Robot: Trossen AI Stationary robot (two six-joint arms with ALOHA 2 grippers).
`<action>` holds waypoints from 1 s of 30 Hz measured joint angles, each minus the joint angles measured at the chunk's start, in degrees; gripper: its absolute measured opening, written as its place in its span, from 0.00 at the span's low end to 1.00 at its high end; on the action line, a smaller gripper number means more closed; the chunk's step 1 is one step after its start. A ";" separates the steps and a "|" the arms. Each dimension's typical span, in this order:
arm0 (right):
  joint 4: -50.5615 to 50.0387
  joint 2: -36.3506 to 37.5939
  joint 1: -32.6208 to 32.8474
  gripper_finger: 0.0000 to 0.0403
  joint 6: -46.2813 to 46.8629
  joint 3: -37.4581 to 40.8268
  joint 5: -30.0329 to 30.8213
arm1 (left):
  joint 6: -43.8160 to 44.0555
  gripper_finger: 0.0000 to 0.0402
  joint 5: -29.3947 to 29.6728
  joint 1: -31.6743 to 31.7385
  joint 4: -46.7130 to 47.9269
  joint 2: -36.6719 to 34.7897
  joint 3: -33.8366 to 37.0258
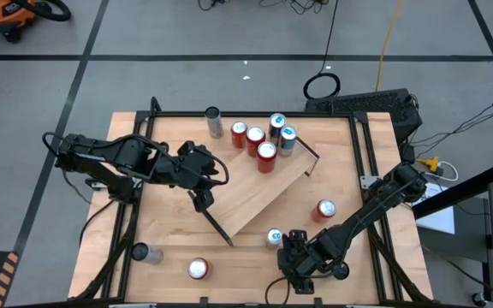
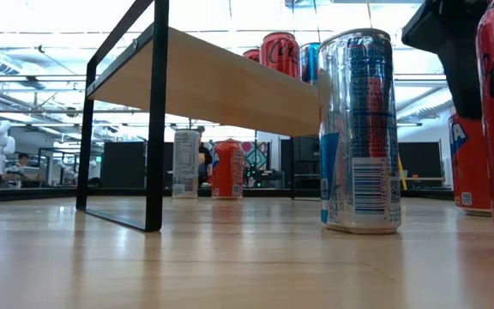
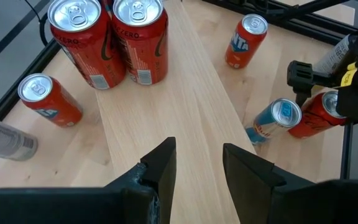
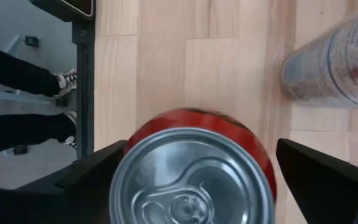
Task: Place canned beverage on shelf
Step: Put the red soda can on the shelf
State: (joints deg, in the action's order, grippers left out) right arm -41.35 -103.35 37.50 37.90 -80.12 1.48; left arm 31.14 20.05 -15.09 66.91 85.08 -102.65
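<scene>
"ZERO" on red cans (image 3: pixel 107 40)

The left arm reaches in from the worktop's left edge, elbow bent, stretched toward the middle. Its left hand (image 1: pixel 202 198) points toward the far right corner, fingers (image 3: pixel 160 165) parted by a narrow gap with nothing between them. The right arm comes in from the right edge and slants down to the near edge. Its right hand (image 1: pixel 296 267) has its fingers (image 4: pixel 89 177) spread wide.
</scene>
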 joint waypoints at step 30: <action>0.13 9.80 -1.08 0.68 1.93 0.04 -3.28 | 7.54 0.34 -0.70 -0.10 -2.17 0.12 0.02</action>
State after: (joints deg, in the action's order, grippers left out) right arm -41.22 -93.55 36.42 39.83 -80.07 -1.80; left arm 38.68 19.36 -15.19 64.74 85.20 -102.63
